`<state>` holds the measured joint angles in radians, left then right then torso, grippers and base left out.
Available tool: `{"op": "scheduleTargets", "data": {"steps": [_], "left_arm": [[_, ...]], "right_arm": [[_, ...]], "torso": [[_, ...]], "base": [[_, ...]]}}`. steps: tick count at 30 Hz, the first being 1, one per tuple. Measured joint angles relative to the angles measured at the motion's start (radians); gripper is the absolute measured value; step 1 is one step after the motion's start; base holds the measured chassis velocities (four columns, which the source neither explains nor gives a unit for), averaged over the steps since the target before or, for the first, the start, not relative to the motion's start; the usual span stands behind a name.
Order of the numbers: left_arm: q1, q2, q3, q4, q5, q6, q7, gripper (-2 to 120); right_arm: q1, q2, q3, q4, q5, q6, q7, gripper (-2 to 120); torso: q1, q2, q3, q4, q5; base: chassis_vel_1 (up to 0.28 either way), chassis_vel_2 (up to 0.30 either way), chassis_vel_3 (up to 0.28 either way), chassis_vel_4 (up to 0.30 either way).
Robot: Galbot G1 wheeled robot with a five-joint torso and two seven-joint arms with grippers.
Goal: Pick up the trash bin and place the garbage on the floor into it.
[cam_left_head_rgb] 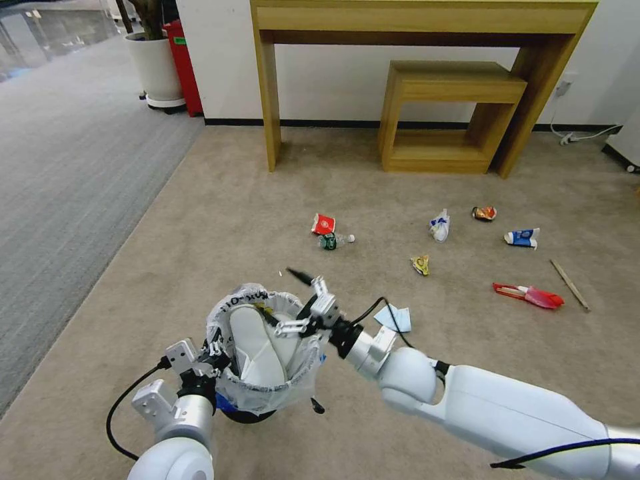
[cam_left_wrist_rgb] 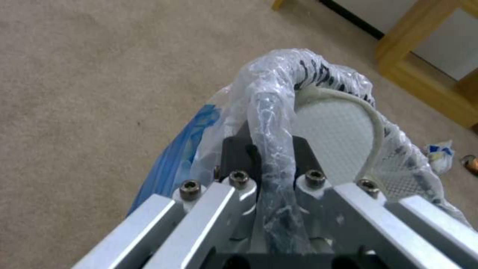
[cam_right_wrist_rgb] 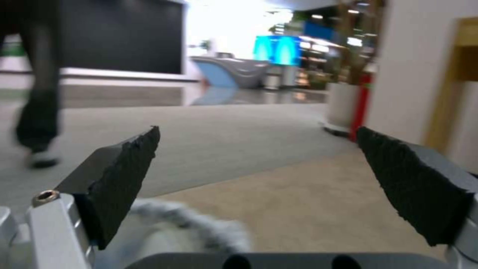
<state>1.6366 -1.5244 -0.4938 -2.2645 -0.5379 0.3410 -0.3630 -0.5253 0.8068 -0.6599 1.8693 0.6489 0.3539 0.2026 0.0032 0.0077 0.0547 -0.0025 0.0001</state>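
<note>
The left gripper clamped its jaws on the trash bin rim; the right gripper hung open-jawed above a slipper inside.

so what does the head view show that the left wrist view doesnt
Head view alone: the right pincer, open over the bin's far rim, and the litter farther out on the beige carpet: a red packet, a small bottle, a red cup, a wooden stick.

Left wrist view alone: a close look at the left pincer shut on the bagged rim.

Both: the trash bin with its clear liner, a white slipper inside it, the wooden table, and a blue-white wrapper.
</note>
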Motion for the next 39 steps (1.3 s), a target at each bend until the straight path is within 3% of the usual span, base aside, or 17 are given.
{"op": "scheduleTargets", "data": {"steps": [7,16,25,39], "left_arm": [[0.0,0.013,-0.008,0.01,-0.002,-0.003,0.0,3],[0.0,0.022,-0.023,0.016,-0.008,-0.009,0.0,3],[0.004,0.032,-0.031,0.034,-0.005,-0.013,0.0,3],[0.008,0.042,-0.025,0.07,0.016,-0.01,0.015,3]], "right_arm": [[-0.082,-0.069,0.186,0.018,0.173,-0.083,0.125,100],[-0.187,-0.135,0.382,-0.01,0.288,-0.149,0.223,100],[-0.382,-0.139,0.549,-0.082,0.091,-0.097,0.245,100],[-0.6,-0.121,0.759,-0.109,-0.028,-0.033,0.227,100]], "torso": [[0.0,0.0,0.0,-0.0001,0.0001],[0.0,0.0,0.0,0.0,-0.0001],[0.0,0.0,0.0,0.0,0.0],[0.0,0.0,0.0,-0.0002,-0.0001]], "base": [[0.0,0.0,0.0,0.0],[0.0,0.0,0.0,0.0],[0.0,0.0,0.0,0.0],[0.0,0.0,0.0,0.0]]}}
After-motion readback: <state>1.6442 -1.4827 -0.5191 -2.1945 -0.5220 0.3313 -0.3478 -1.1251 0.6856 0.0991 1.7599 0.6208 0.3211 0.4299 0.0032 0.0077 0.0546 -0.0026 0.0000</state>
